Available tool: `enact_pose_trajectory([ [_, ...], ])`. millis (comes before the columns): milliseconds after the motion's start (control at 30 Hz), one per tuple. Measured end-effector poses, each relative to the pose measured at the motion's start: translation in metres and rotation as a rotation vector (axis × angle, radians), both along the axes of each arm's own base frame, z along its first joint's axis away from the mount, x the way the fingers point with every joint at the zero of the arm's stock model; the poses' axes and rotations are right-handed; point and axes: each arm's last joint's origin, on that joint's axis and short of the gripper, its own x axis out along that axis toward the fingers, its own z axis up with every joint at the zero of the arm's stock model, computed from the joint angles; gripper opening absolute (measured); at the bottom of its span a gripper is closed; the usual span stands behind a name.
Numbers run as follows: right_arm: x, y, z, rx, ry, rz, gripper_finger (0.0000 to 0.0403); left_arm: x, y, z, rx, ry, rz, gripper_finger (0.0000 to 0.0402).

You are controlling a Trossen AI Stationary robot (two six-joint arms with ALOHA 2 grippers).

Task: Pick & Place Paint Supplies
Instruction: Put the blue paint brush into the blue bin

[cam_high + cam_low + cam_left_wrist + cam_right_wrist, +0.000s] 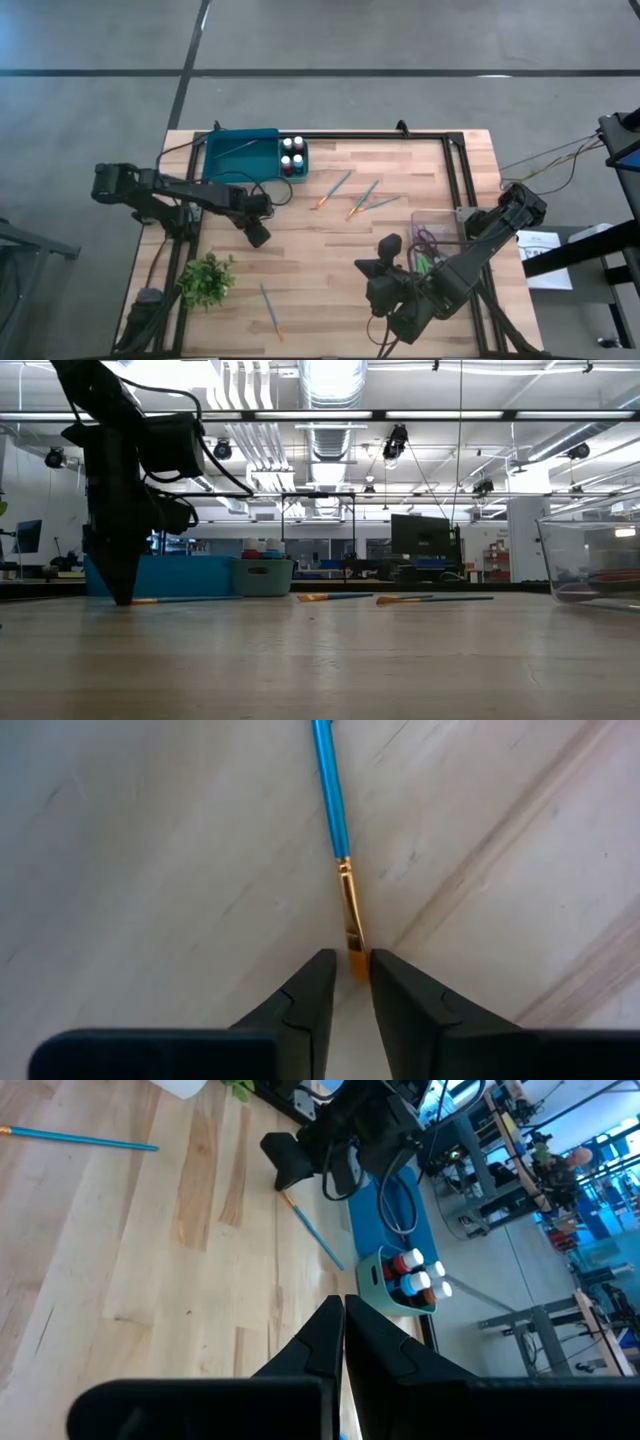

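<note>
Blue-handled thin paintbrush is lying lengthwise ahead of your left gripper, whose nearly closed fingers are straddling its orange bristle tip.

Hidden and cropped parts of a wooden bench scene with paintbrushes.

In the left wrist view, the blue paintbrush runs off the picture's edge, and its orange bristle tip sinks between the left claw fingers, so the contact cannot be judged. From above, that claw covers the brush completely. In the low view, the clear container is cut off at the right edge; its contents are a blur of red and purple. The teal tray holds something thin, too small to identify. The right claw's arm hides part of the container from above.
</note>
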Motion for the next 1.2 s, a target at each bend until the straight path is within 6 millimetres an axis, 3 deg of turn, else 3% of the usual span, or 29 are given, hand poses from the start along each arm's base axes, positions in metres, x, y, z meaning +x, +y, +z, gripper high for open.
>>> enact_pose_trajectory([
  [233,0.000,0.000,-0.001,0.006,-0.001,-0.001,0.0009,-0.001,0.001,0.006,0.033,-0.018,0.034,0.0010],
  [533,-0.001,0.000,-0.003,0.008,0.005,-0.003,0.0009,0.004,-0.002,0.016,0.011,-0.068,-0.054,0.0002],
  [833,-0.001,0.000,-0.004,0.011,0.003,-0.004,0.0009,0.018,-0.010,0.052,-0.010,-0.210,-0.127,0.0001],
  [1200,-0.002,0.002,-0.004,0.013,0.002,-0.001,0.0009,0.013,-0.003,0.102,0.203,0.010,-0.112,0.0000],
])
